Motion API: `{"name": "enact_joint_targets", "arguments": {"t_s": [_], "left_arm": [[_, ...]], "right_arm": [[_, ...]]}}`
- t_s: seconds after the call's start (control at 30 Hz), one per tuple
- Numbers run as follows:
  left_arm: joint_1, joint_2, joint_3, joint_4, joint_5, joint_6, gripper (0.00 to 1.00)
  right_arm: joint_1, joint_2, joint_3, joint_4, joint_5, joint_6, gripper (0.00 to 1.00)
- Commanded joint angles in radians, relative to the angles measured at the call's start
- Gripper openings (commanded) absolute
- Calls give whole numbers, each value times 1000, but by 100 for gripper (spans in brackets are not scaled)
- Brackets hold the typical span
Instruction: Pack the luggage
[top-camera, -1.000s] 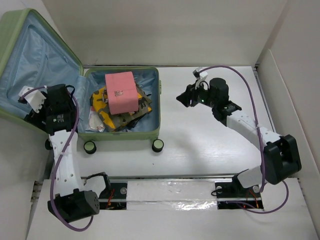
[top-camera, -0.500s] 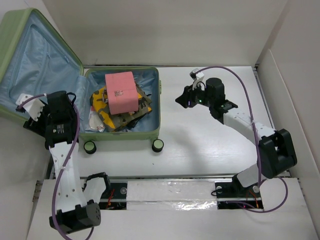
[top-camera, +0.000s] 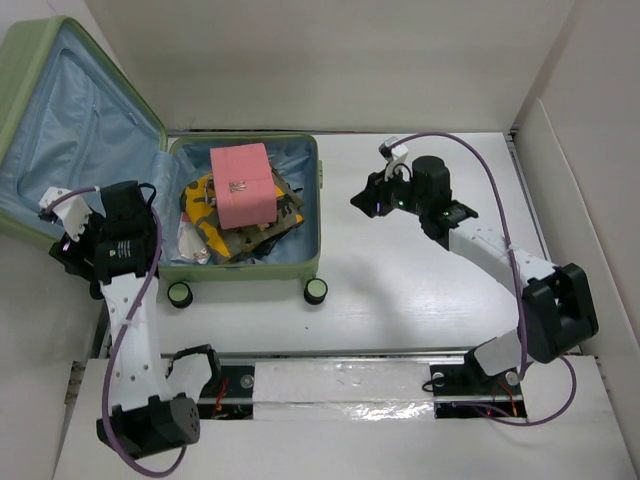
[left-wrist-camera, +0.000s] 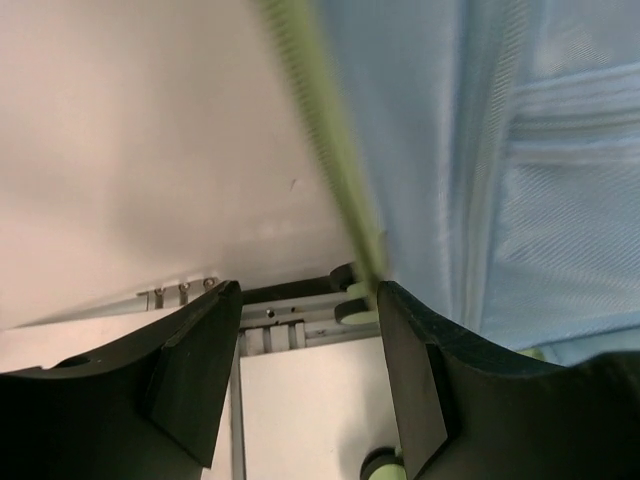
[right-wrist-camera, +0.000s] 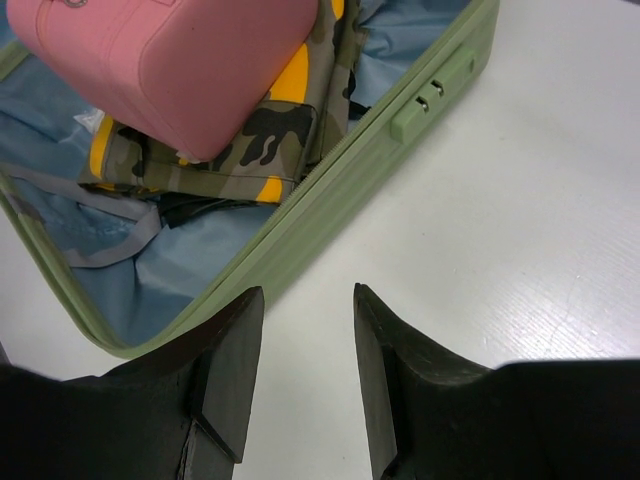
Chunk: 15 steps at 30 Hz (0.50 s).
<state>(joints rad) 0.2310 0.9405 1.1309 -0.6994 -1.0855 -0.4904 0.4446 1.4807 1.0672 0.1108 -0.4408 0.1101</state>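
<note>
The pale green luggage (top-camera: 240, 268) lies open on the table, its lid (top-camera: 70, 110) tilted up at the far left with blue lining showing. Inside are a pink box (top-camera: 242, 185) and camouflage and yellow clothes (top-camera: 215, 235). My left gripper (top-camera: 72, 240) is open at the lid's lower edge. In the left wrist view (left-wrist-camera: 310, 380) the green lid rim (left-wrist-camera: 340, 180) runs down to just beside the right finger (left-wrist-camera: 420, 370). My right gripper (top-camera: 363, 200) is open and empty over the table, right of the luggage. Its wrist view (right-wrist-camera: 305, 295) shows the luggage wall (right-wrist-camera: 330, 190) and the pink box (right-wrist-camera: 170, 60).
The luggage's black wheels (top-camera: 180, 293) point toward the arm bases. A combination lock (right-wrist-camera: 432, 95) sits on its right wall. White walls enclose the table on the back and right sides (top-camera: 570, 150). The metal rail of the arm mounts (left-wrist-camera: 290, 320) shows below the lid.
My left gripper has moved toward the lid's lower edge. My right gripper held still. The luggage and its contents have not moved.
</note>
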Motion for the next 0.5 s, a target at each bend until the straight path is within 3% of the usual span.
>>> {"name": "enact_joint_targets", "arguments": {"t_s": [0.0,0.13,0.27,0.47], "left_arm": [[-1,75,66,90,-65,38,54],[37,138,113,121,-16,58,51],[47,158,66,179,-28,87,48],[47,161,38,245,-16,122,30]], "right_arm": [[11,-46,37,6,27,-26,47],[11,-31,39,1,39,-30,47],[-12,-14,42,-7,51,-33,47],[-43,4,37,-8,62,-21,47]]}}
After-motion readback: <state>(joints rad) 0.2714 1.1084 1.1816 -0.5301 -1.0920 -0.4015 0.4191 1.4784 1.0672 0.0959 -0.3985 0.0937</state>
